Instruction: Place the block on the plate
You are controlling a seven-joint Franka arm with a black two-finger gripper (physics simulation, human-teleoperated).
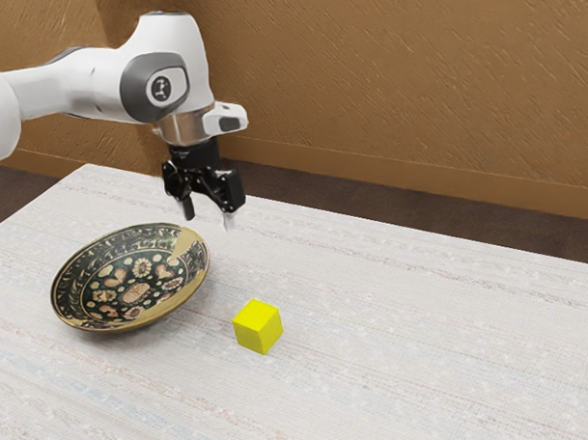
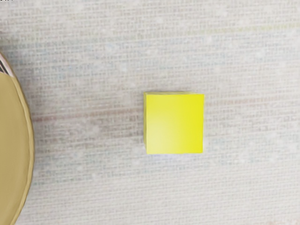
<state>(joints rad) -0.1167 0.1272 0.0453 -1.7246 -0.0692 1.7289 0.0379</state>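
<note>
I count one block (image 1: 256,327), one plate (image 1: 132,284), one table (image 1: 424,351), one arm (image 1: 77,81) and one pincer (image 1: 208,215), spread wide above the table. The block sits on the table, near the plate, toward the exterior view's right. The wrist view cuts off most of the plate; the exterior view's left edge crops the arm.

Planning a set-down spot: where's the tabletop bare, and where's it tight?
Widest bare patch of tabletop: from the yellow cube to the exterior view's right edge. Another runs from the floral plate and cube to that view's lower edge. Tight: the narrow gap between plate and cube, with the open tool hanging above the table nearby.
</note>
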